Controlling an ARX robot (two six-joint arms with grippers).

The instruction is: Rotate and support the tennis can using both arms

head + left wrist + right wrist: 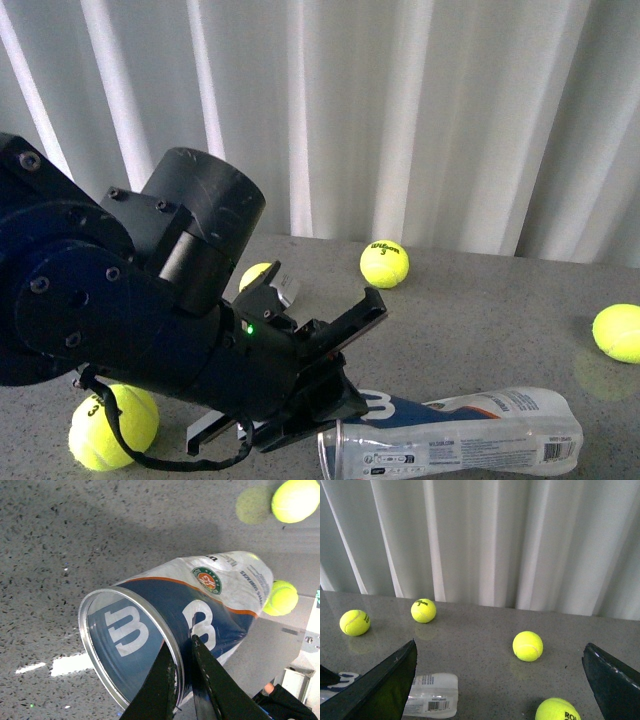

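The tennis can (470,432) lies on its side on the grey table at the front right, with its silver-rimmed open end toward my left arm. My left gripper (332,425) is shut on the can's rim. In the left wrist view the gripper (182,680) has one finger inside the open mouth and one outside on the blue label of the can (200,605). My right gripper (500,680) is open and empty above the table. The can's closed end with the barcode (432,696) lies beside its one finger. The right arm does not show in the front view.
Yellow tennis balls lie loose on the table: one at the back (384,263), one at the right edge (617,332), one at the front left (112,425). One more lies between the right gripper's fingers (527,646) (559,711). A white curtain (400,110) hangs behind.
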